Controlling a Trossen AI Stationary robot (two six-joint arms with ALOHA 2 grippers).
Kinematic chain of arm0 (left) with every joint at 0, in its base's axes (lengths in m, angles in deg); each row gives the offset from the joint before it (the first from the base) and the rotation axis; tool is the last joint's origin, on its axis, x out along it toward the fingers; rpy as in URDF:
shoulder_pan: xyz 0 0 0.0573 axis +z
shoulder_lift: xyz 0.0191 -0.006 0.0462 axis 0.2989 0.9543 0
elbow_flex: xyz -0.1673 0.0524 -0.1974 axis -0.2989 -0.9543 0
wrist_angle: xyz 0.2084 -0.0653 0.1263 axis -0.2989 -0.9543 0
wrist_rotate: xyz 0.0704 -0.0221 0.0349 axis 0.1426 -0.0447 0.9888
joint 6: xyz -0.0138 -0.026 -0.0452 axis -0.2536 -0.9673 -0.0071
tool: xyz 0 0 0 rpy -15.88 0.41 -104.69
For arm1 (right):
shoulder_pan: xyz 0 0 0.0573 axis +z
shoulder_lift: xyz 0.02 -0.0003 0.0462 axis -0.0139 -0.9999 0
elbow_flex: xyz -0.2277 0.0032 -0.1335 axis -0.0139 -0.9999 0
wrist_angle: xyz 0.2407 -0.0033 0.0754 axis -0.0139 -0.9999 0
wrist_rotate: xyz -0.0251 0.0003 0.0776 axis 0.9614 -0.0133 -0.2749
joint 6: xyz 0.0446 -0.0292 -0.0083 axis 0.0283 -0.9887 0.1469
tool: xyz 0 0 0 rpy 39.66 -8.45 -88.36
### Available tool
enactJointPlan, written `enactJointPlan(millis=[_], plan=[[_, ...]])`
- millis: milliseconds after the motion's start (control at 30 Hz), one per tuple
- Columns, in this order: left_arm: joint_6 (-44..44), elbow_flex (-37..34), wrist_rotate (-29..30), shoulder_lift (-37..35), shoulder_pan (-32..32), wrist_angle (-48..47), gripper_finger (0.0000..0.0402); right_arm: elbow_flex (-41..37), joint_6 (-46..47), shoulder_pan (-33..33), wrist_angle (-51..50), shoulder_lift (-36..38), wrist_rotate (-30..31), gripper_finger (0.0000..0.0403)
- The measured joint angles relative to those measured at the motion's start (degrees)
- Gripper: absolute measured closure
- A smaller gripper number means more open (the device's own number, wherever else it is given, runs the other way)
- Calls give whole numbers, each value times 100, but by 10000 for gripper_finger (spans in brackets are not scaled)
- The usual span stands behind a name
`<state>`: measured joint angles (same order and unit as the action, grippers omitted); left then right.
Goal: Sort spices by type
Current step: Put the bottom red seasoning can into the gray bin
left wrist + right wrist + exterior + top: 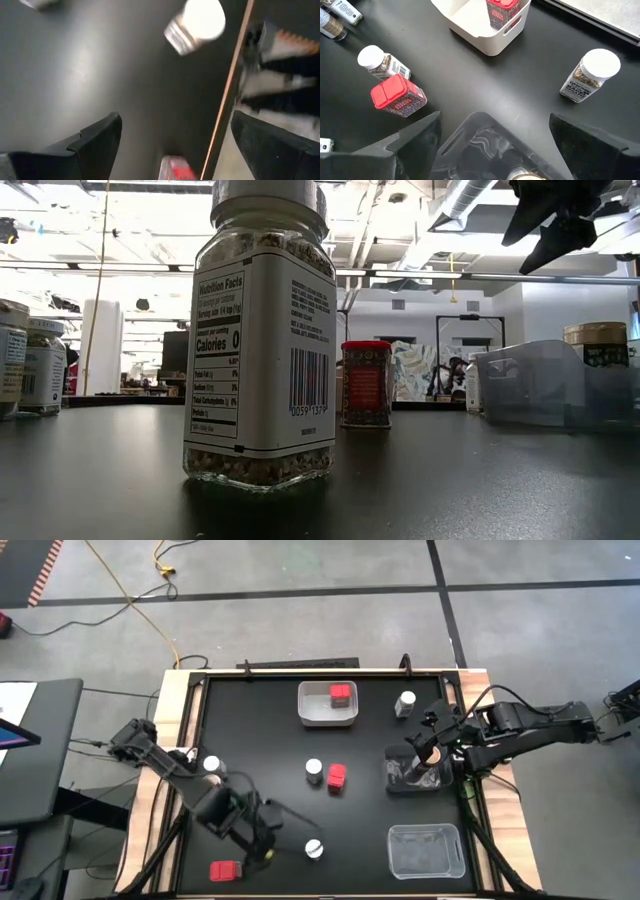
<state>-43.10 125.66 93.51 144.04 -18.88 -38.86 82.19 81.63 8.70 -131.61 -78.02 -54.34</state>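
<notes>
We read "Nutrition Facts" and "Calories 0" on the nearest white-lidded jar [262, 340]. The left pincer [262, 840] hangs wide open and empty between a red box [226, 871] and a jar [314, 849]. The right pincer [428, 748], also wide open and empty, hovers over a dark see-through bin [412, 772]. We count three red boxes and four white-lidded jars on the bench [260, 730].

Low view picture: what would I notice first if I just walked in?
The big white-lidded jar right in front of the camera, full of speckled spice, with its label and barcode showing. Behind it stands a red box, and the see-through bin sits off to the right. From above, both open grippers show: the left gripper near the front edge, the right gripper over a dark see-through bin.
</notes>
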Motion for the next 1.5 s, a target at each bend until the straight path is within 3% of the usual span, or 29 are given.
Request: enactJointPlan(millis=[467,900,1167,1500], plan=[[-1063,2,38,551,-1534,22,45,2,-2,-8,7,0,4,10],[-707,0,-43,1294,-1907,-39,45,2,-3,-11,15,0,22,10],[-882,-2,7,1326,-2038,-524,45,3,1,-11,22,0,24,10],[-1200,-194,44,1317,-2079,-451,45,4,8,-11,24,0,24,10]])
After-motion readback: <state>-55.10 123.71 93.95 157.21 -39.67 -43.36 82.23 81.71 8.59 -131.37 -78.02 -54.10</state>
